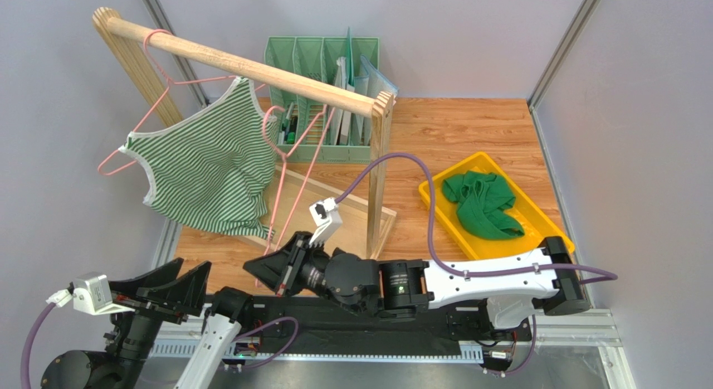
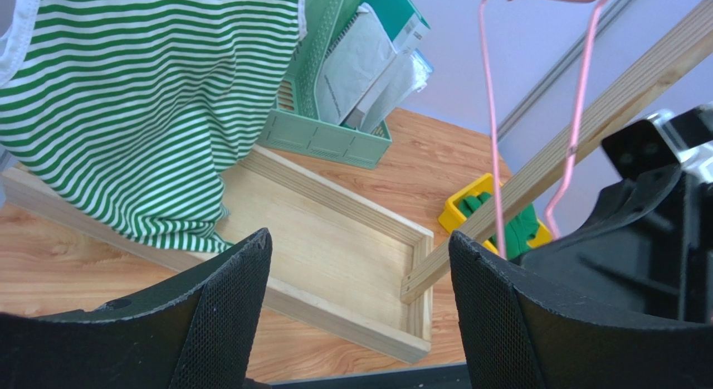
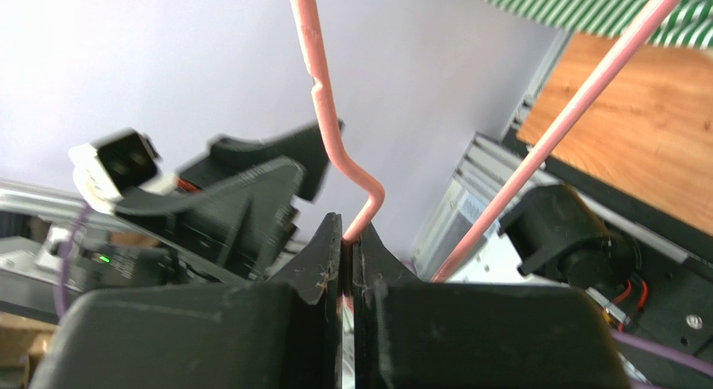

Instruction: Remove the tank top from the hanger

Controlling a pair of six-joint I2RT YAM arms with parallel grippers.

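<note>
The tank top (image 1: 205, 167) hangs on a hanger (image 1: 167, 78) from the rail (image 1: 251, 67), at the worktop's (image 1: 469, 138) left. A spare hanger (image 1: 293, 176) is held in the air to its right, its low tip between the right fingers (image 3: 322, 255). Behind the rail stands a file rack (image 1: 322, 59); below it lies a tray (image 1: 335, 209); to the right, a bin (image 1: 536, 213) holds a cloth (image 1: 484, 203).

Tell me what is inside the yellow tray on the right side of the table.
The yellow tray holds one crumpled dark green garment, lying near its middle. The tray floor beneath the garment is covered, so anything under it cannot be seen.
</note>
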